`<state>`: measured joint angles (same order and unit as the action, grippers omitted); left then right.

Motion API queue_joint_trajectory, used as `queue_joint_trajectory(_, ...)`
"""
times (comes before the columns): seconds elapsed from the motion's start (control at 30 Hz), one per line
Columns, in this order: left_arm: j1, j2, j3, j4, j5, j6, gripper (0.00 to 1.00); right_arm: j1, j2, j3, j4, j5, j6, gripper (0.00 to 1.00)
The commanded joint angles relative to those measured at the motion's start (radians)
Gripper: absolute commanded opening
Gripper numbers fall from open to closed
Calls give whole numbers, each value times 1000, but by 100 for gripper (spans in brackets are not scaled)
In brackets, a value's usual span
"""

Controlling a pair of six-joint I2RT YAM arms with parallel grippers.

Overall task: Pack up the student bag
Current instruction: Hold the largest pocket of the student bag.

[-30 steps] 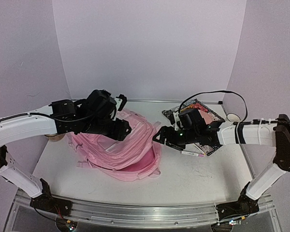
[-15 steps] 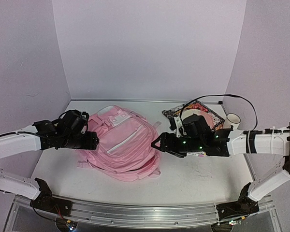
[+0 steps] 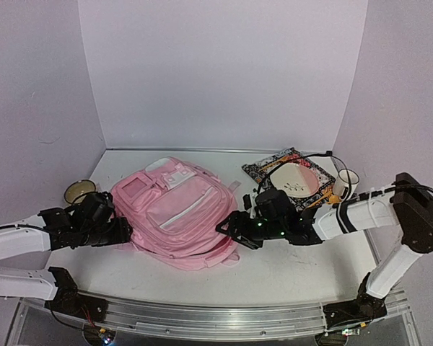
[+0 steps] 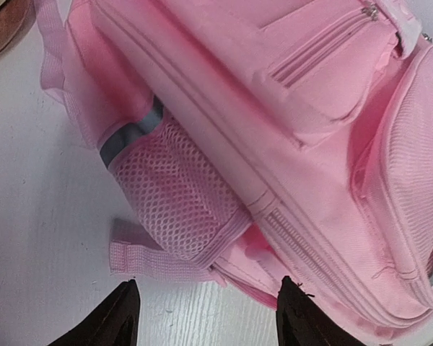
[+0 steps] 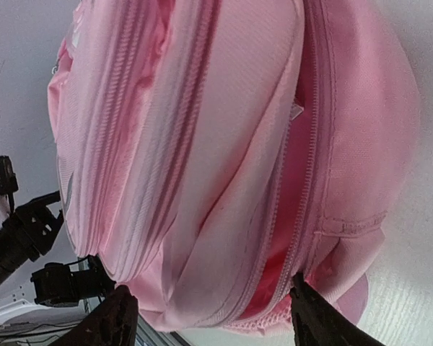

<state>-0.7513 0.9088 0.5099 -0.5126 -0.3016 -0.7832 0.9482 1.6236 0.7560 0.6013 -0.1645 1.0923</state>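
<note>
Presently we find the student bag (image 3: 177, 216) lying flat at mid-bench, main zip (image 5: 312, 144) parted on its right side. The left gripper (image 4: 206, 313) gapes empty beside the mesh pocket (image 4: 177, 209); the right gripper (image 5: 209, 317) gapes empty at that parting. A notebook (image 3: 260, 170) and mug (image 3: 348, 179) sit unpacked near the far-right corner; we judge packing barely begun.

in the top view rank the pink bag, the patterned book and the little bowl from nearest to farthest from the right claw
From the right claw:
1. student bag: right at the claw's tips, centre of the table.
2. patterned book: farther back, on the right side.
3. bowl: far left, on the other side of the bag.
</note>
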Motion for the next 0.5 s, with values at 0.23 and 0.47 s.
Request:
queue_joint_trajectory(0.23, 6, -26, -97, 53, 47, -110, 53, 5, 82, 110, 94, -49, 33, 31)
queue_joint_trajectory(0.47, 5, 15, -184, 234, 142, -134, 43, 5, 88, 112, 94, -42, 35, 15)
